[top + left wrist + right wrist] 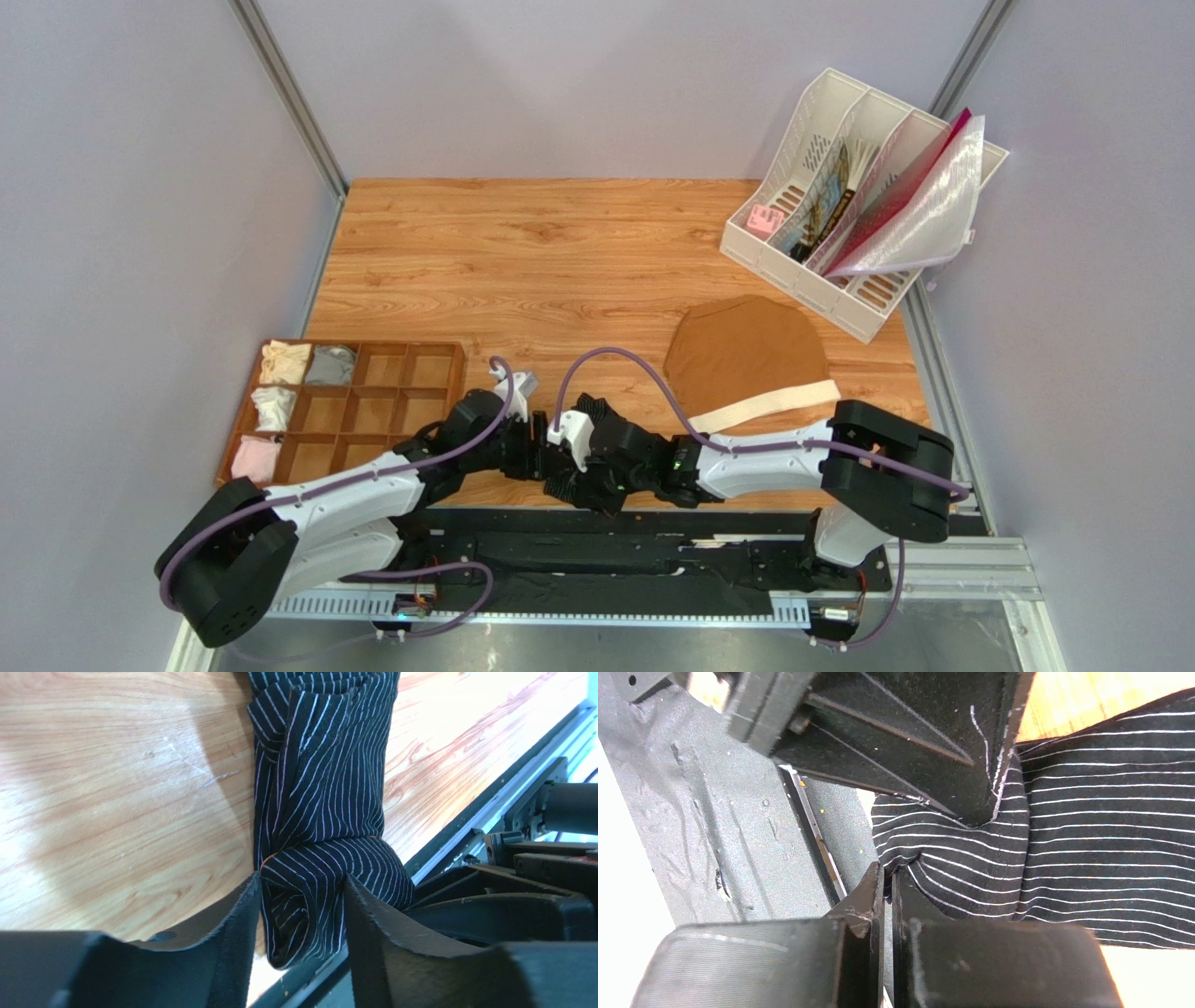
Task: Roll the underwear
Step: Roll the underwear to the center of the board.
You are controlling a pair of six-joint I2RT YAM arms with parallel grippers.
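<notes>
At six o'clock on the table [561, 252] the underwear [323, 791] was laid flat, its six-o'clock end rolled. That roll was about to be clasped by the left gripper [302, 885]. The right gripper [887, 876] was closed, tips against it. Rolling was judged midway, and tight turning toward twelve o'clock was called for.

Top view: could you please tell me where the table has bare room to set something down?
The far strip of table, beyond the divided tray and left of the file rack, is bare. Crowded: the near edge around the underwear, and the right side under the brown briefs.
</notes>
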